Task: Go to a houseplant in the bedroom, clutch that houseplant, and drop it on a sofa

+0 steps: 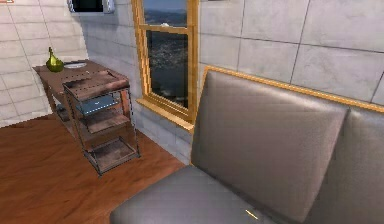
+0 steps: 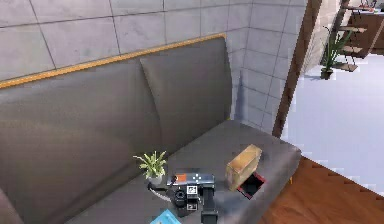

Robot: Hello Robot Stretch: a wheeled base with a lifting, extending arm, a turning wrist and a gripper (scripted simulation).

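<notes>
A small green houseplant in a pale pot is on or just above the grey sofa's seat in the arm side view. My gripper reaches toward it from the right, with the white marker squares and the dark arm bar behind it. The plant sits right at the fingers against the seat, so I cannot tell whether the gripper holds anything. The same grey sofa takes up the forward view's right, with its wood-trimmed back against the tiled wall.
A brown box-like thing and a small red and black item lie on the seat to the right. A doorway leads to a room with another plant. Ahead stand a window, a wooden shelf cart and a green vase.
</notes>
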